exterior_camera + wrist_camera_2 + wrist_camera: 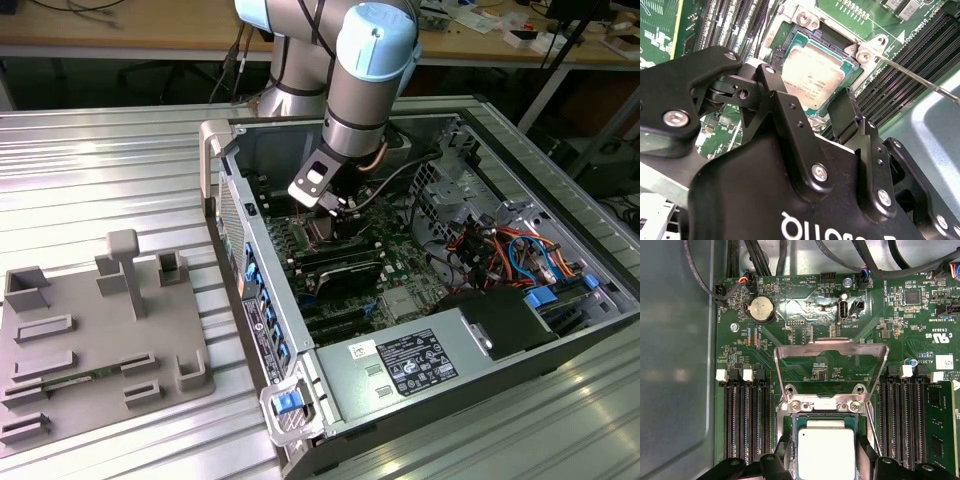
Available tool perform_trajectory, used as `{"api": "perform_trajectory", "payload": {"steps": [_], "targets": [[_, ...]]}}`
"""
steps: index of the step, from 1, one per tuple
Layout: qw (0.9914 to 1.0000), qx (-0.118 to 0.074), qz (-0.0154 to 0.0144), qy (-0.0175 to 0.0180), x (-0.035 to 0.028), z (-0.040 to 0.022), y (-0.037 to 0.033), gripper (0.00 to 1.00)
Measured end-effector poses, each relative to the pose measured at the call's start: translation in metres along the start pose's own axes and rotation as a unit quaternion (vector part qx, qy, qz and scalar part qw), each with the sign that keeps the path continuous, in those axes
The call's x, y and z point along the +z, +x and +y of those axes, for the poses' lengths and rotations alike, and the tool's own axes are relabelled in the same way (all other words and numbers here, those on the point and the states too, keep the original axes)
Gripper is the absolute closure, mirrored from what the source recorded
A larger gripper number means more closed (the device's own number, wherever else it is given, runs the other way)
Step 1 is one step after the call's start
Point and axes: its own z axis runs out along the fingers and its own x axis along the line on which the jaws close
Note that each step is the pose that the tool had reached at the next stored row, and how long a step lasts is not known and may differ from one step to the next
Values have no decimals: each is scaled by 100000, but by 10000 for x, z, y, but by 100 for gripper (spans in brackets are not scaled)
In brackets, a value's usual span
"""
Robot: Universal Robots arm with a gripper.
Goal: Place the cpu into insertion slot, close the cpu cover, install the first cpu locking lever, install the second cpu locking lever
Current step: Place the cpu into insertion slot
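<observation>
**Cpu lying in the slot, jaws standing apart around it**

At the exterior view's left, a grey tray [60,345] is resting on the ribbed tabletop [100,160]. Towards the exterior view's right, an open case [240,250] is lying on its side, and the arm [365,90] is reaching down into it over the board.

In both wrist views the cpu [812,75] [826,450] is lying flat in the slot [826,416], silver face up. The jaws are standing apart and straddling it, one black finger just beside each of two opposite edges. I cannot tell whether either finger is touching the chip.

In the first wrist view the cover [830,347] is standing open, hinged at the slot's far edge. It is tilting back away from the cpu, and the green board is showing through its window. Long black memory slots [747,420] are running along both sides of the slot.

In the second wrist view a thin metal lever [910,75] is sticking out from the slot's corner, apart from the jaws.
</observation>
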Motion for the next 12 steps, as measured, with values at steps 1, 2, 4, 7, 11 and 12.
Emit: {"api": "perform_trajectory", "payload": {"steps": [1, 2, 4, 7, 11, 12], "targets": [[100000, 0, 2, -3, 0, 0, 0, 39], [100000, 2, -1, -4, 0, 0, 0, 39], [100000, 7, 58, -20, 3, 1, 2, 38], [100000, 8, 59, -43, 6, 2, 4, 35], [100000, 4, 60, -41, 2, 3, 4, 35], [100000, 1, 81, -55, -5, 3, 4, 35]]}}
